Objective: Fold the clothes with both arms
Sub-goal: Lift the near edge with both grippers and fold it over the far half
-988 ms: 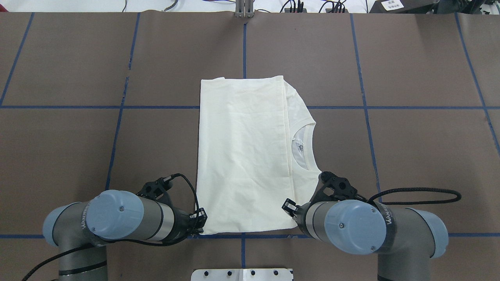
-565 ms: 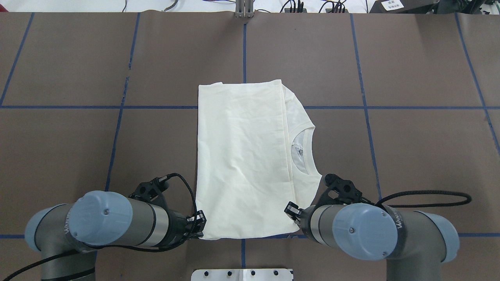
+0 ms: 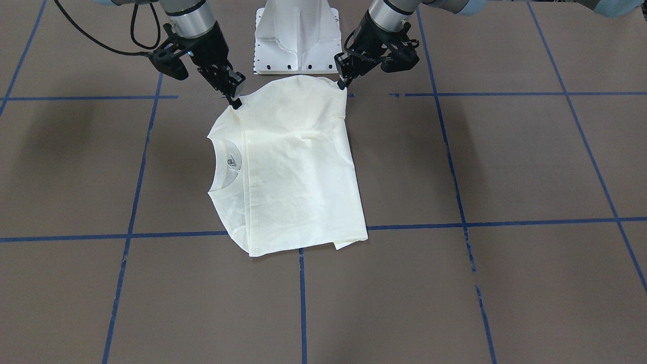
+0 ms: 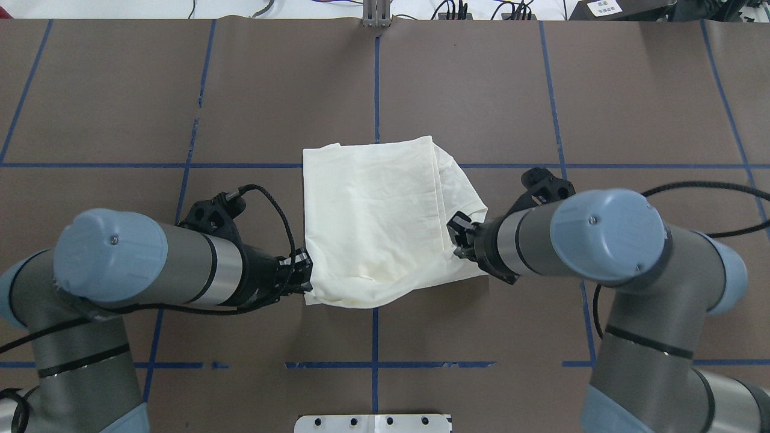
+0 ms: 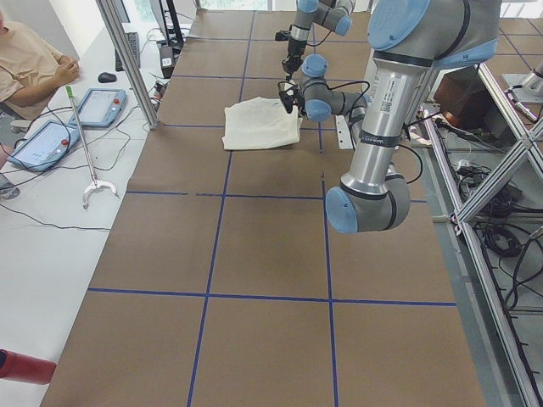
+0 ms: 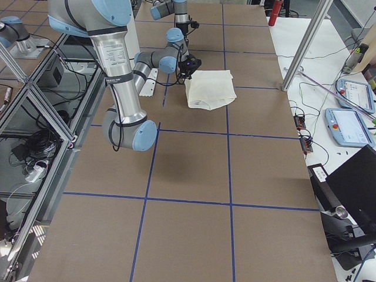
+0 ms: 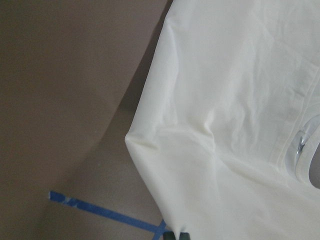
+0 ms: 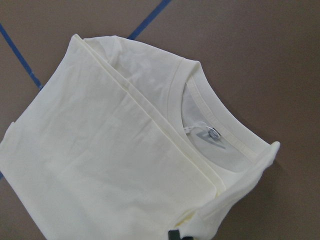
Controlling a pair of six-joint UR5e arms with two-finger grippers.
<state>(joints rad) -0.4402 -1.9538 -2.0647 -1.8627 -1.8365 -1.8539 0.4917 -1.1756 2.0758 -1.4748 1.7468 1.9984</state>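
1. While the far part of the cream T-shirt (image 4: 373, 204) lies flat at the centre of the brown tabletop (image 4: 120, 108), its near edge is raised. That edge sags in a shallow curve between the two end effectors.
2. In the overhead view, the left end effector (image 4: 304, 281) is clenched on the corner at the lower left of the cloth. The right end effector (image 4: 458, 237) is clamped on the edge at the cloth's right side, by the shoulder.
3. The front-facing view mirrors this. There the left end effector (image 3: 342, 83) grips the cloth's upper right corner and the right end effector (image 3: 235, 101) its upper left. Both pairs of fingers are pinched on fabric just below the white pedestal base (image 3: 295, 35) at the top of the frame.
4. That view also shows the ribbed round collar (image 3: 218, 169) and a neck label (image 3: 232, 162) at the cloth's left side. The overhead view does not show them, because the right arm (image 4: 601, 234) covers that part.
5. The right wrist view gives the collar and label close up, right of centre. The edge of a folded layer runs diagonally just to the collar's left.
6. The left wrist view shows what neither fixed top view does: a dark shadow on the tabletop under the lifted cloth. A blue tape line (image 7: 100, 212) crosses the lower left of that frame.
7. In both side views the shirt is small, in the upper middle of the frame, and the grasp itself is too small to judge.
8. The exterior left view adds a seated person (image 5: 30, 64) at the upper left, beside handheld screens (image 5: 47, 142) on a white surface.
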